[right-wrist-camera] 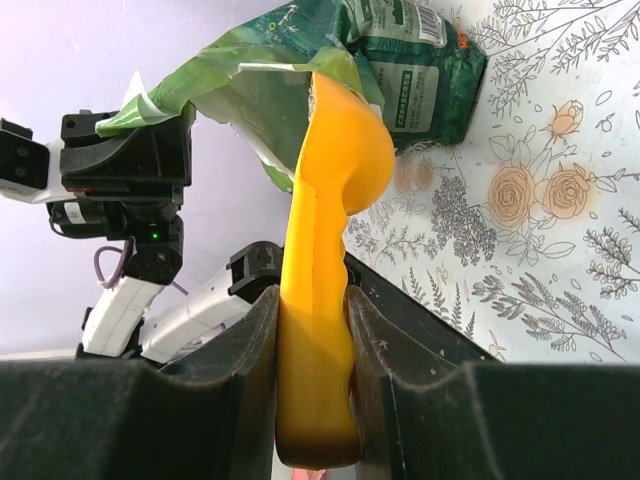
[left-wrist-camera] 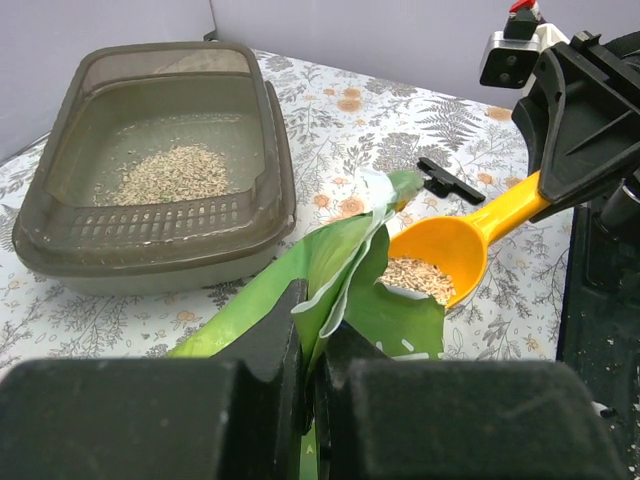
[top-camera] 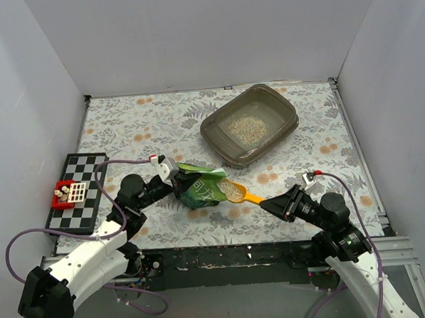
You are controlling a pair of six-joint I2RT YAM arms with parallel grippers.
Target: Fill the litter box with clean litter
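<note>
1. Litter box: stiff plastic tray, flat on the table at the far side. Looks rigid and steady; needs no holding.

2. Green bag: on the arms' side of the litter box, close beside it. Thin glossy film, soft and probably slippery; best taken at the folded mouth edge.

3. Left gripper: jaws pressed together on the green bag's upper lip, holding the mouth up.

4. Right gripper: jaws partly spread, clamped on the handle of the yellow scoop; its bowl sits at the bag's mouth.

5. Clean litter: a thin patch on the litter box floor, plus a small load in the scoop bowl. Loose, light granules that would likely spill on any tilt; carry level.
</note>
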